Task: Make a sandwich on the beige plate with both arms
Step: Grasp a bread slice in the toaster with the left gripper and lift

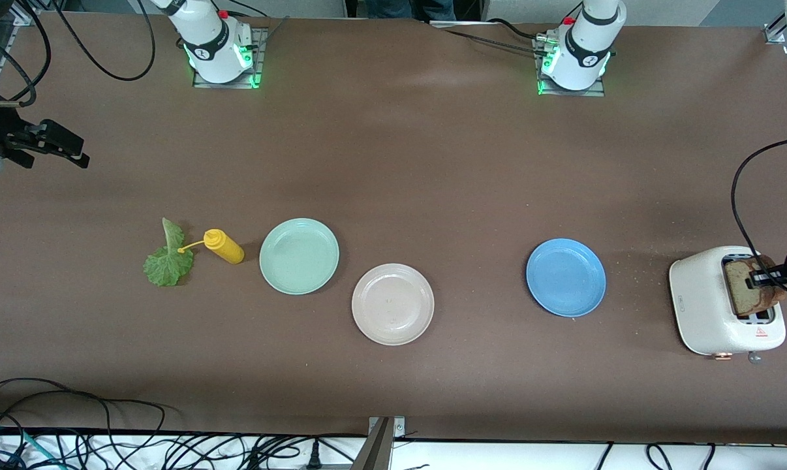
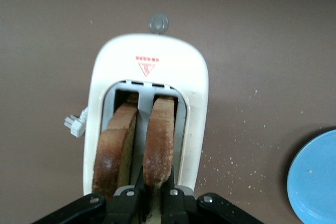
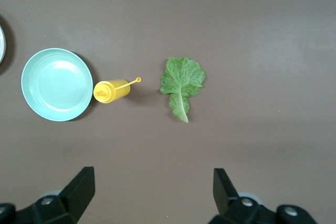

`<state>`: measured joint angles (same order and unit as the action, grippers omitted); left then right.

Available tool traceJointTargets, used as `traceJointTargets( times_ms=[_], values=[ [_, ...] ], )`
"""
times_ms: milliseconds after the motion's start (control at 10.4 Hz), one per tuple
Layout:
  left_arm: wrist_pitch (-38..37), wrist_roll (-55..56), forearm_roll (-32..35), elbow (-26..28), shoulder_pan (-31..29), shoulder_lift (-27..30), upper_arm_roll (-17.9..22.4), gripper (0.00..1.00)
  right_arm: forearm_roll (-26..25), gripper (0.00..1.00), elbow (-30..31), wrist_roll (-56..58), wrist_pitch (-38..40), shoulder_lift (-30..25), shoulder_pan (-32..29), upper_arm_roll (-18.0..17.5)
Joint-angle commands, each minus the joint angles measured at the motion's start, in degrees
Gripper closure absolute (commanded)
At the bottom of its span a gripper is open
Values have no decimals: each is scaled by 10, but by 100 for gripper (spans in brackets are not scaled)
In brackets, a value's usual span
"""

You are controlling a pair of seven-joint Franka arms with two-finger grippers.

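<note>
Two brown bread slices stand in the slots of a white toaster (image 1: 700, 300) at the left arm's end of the table. My left gripper (image 2: 156, 195) is over the toaster and shut on one slice (image 2: 160, 140); the other slice (image 2: 114, 148) stands free beside it. In the front view this gripper (image 1: 764, 279) holds the bread (image 1: 744, 292) at the slot. The green lettuce leaf (image 1: 167, 262) lies flat on the table at the right arm's end, also in the right wrist view (image 3: 182, 80). My right gripper (image 3: 152, 187) is open and empty, up over the table (image 1: 72, 151). The beige plate (image 1: 392, 304) is bare.
A yellow squeeze bottle (image 1: 224, 246) stands upright between the lettuce and a mint-green plate (image 1: 299, 256). A blue plate (image 1: 566, 277) sits between the beige plate and the toaster. Crumbs lie beside the toaster. Cables run along the front edge.
</note>
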<state>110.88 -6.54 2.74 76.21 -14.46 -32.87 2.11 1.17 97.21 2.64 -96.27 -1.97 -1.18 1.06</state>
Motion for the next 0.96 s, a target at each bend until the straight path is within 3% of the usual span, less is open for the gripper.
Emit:
traceJointTargets(
  times_ms=[0, 287, 479, 862],
  values=[
    [-32, -2, 11, -42, -1, 18, -4, 100, 2, 0, -12, 6, 6, 3, 0, 1],
    [-89, 36, 6, -47, 19, 55, -12, 100, 2, 0, -12, 6, 6, 3, 0, 1],
    [-170, 94, -10, -90, 57, 57, -15, 100, 2, 0, -12, 7, 6, 3, 0, 1],
    [-193, 329, -100, -103, 157, 57, -14, 100, 1, 0, -12, 7, 6, 3, 0, 1]
  ],
)
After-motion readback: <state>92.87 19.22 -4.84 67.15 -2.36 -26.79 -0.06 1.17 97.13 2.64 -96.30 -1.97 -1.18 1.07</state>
